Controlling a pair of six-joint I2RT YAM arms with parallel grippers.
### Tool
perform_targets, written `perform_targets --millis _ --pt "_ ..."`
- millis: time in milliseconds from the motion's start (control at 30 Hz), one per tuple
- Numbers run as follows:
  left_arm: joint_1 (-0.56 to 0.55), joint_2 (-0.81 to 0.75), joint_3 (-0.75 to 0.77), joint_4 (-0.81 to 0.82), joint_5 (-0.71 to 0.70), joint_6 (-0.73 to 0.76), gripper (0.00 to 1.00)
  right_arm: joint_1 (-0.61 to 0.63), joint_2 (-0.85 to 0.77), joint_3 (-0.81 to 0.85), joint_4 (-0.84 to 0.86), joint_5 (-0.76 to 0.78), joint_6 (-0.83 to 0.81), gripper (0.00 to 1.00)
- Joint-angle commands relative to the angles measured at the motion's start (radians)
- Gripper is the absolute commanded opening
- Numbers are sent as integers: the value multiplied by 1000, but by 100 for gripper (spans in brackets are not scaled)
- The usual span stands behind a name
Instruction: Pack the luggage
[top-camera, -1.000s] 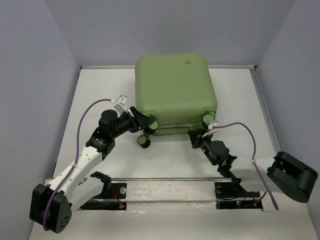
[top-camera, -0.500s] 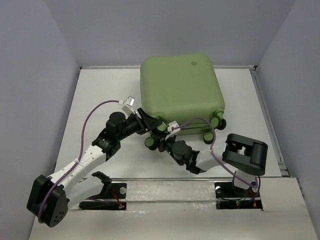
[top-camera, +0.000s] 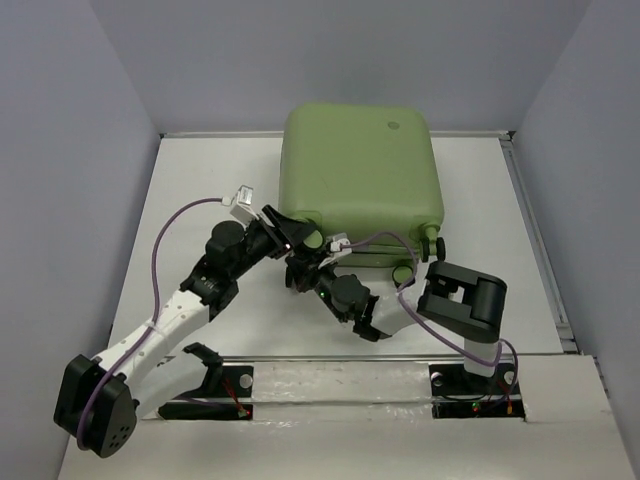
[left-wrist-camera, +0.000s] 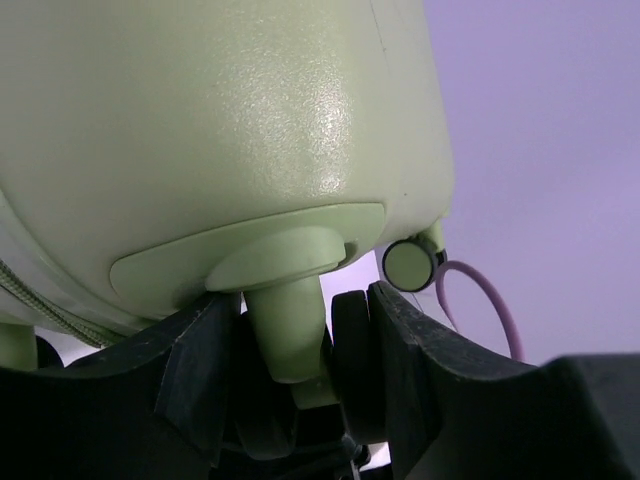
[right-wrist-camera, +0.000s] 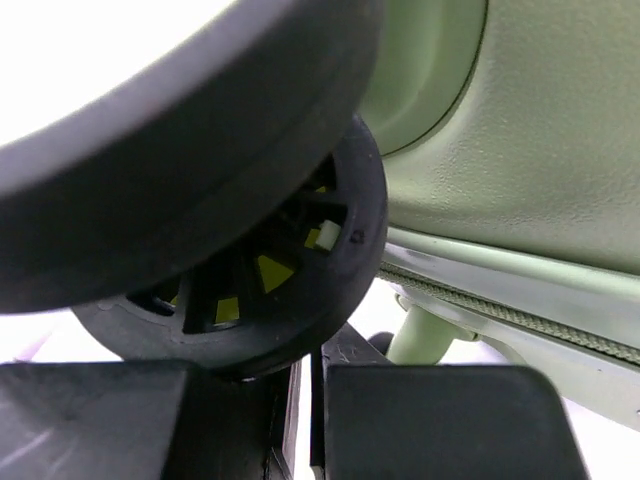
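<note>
The luggage (top-camera: 360, 165) is a large light-green hard-shell suitcase, closed, lying at the back middle of the white table. My left gripper (top-camera: 293, 233) is at its near left corner. In the left wrist view the jaws (left-wrist-camera: 300, 305) are closed around a green caster stem (left-wrist-camera: 285, 320) and its black wheel (left-wrist-camera: 352, 340) under the shell (left-wrist-camera: 220, 120). My right gripper (top-camera: 303, 268) sits just below that corner. Its fingers (right-wrist-camera: 315, 370) are nearly together with nothing between them, right under a black wheel with green between its spokes (right-wrist-camera: 260, 280).
Two more wheels (top-camera: 403, 272) (top-camera: 432, 232) show at the luggage's near right corner. The right arm's elbow (top-camera: 462, 300) lies in front of the luggage. A metal rail (top-camera: 330, 360) runs along the near edge. Grey walls close in the table; a raised edge (top-camera: 530, 220) runs on the right.
The right arm has swung from the right side to the luggage's near left corner. The luggage has shifted right and back and turned a little. The left gripper has stayed on its corner wheel.
</note>
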Motion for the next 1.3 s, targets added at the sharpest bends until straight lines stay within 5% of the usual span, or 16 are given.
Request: perform_targets --millis 0,167,200,400,633,1033,1133,1267 --pt "-145 -102 101 448 244 -105 6 87 -9 148 286 -343 53 7" --pt "-143 -142 58 336 218 -56 7 87 -182 -109 81 -197 78 71" --pt "-143 -147 46 326 208 -56 13 87 -224 -152 38 -180 100 77" --pt "-135 -156 -60 313 159 -63 39 87 -613 -213 -654 -99 146 92" --pt "-131 -151 -71 289 151 -34 58 87 -706 -74 -1012 44 129 100" --pt "-129 -165 -71 189 161 35 66 27 -543 252 -1027 139 -64 98" --pt "-129 -177 -75 166 156 49 69 27 -517 286 -1032 189 -79 82" --pt "-131 -214 -39 60 100 119 74 27 -499 299 -1030 249 -79 24"
